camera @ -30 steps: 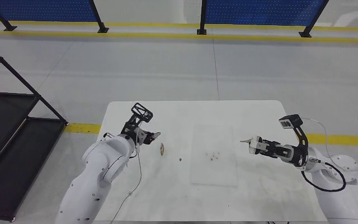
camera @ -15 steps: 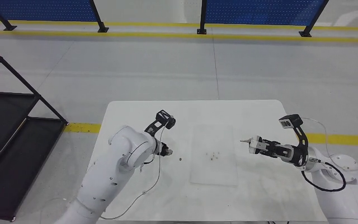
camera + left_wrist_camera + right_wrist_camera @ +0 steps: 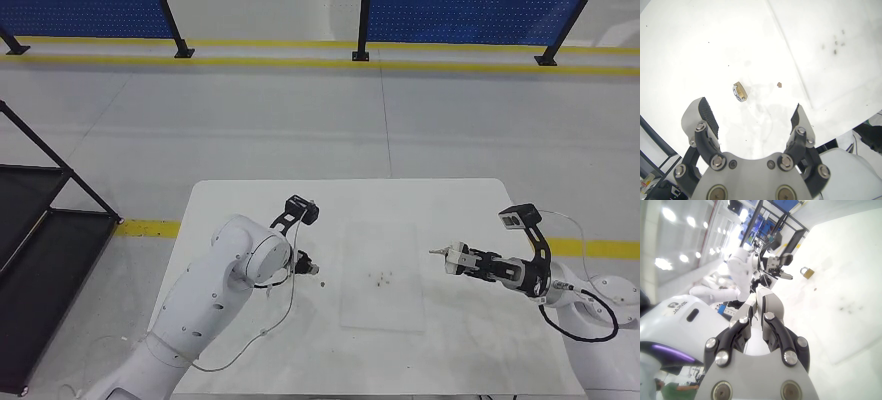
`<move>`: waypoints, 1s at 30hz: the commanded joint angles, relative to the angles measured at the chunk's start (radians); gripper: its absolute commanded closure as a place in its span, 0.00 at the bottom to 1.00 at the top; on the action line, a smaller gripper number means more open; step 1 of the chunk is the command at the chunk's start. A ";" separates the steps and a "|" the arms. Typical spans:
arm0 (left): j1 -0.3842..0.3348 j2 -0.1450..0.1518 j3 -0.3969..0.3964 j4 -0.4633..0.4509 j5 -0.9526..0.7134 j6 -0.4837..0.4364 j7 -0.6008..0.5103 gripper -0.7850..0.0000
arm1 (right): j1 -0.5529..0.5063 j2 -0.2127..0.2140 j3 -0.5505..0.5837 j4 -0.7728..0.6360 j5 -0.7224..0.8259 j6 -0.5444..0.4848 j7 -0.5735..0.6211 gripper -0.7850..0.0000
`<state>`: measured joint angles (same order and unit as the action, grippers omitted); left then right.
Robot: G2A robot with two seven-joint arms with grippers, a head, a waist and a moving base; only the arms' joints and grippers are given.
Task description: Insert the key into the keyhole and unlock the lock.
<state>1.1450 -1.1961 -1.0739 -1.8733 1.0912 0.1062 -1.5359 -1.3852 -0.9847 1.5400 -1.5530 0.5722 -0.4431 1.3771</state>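
Note:
A small brass padlock (image 3: 739, 92) with a silver shackle stands on the white table (image 3: 470, 330); the right wrist view shows the padlock (image 3: 807, 272) standing upright. My left gripper (image 3: 750, 106) hangs open just above and short of it, both pads apart with nothing between them. In the top view that left gripper (image 3: 307, 266) sits left of the table's middle, covering the padlock. My right gripper (image 3: 452, 257) is held over the table's right side, shut, with a thin key tip (image 3: 435, 252) sticking out toward the middle. The right gripper (image 3: 758, 295) shows its fingers pressed together.
A thin white mat (image 3: 385, 300) lies in the table's middle, marked with several dark specks (image 3: 380, 279). A tiny brown crumb (image 3: 779, 85) rests between the padlock and the mat. A black rack (image 3: 40, 230) stands off the table's left.
The left arm has swung from the table's left side toward the middle, and its gripper now hangs over the padlock. The right arm has not moved.

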 commanded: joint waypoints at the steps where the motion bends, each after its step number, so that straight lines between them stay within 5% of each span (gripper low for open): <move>1: 0.000 0.000 0.000 0.000 0.000 0.000 0.000 0.00 | 0.000 0.000 0.000 0.000 0.000 0.000 0.000 1.00; 8: 0.008 -0.001 -0.004 0.016 -0.015 0.004 0.026 0.00 | 0.000 0.000 0.000 0.000 0.000 0.000 0.000 1.00; 17: -0.060 -0.013 0.018 0.160 -0.063 0.178 0.000 0.00 | 0.000 0.000 0.000 0.000 0.000 0.000 0.000 1.00; 30: -0.126 -0.040 0.068 0.308 -0.045 0.178 0.000 0.00 | 0.000 0.000 0.000 0.000 0.000 0.000 0.000 1.00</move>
<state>1.0209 -1.2336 -1.0080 -1.5744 1.0422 0.2857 -1.5345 -1.3852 -0.9847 1.5400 -1.5530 0.5722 -0.4431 1.3771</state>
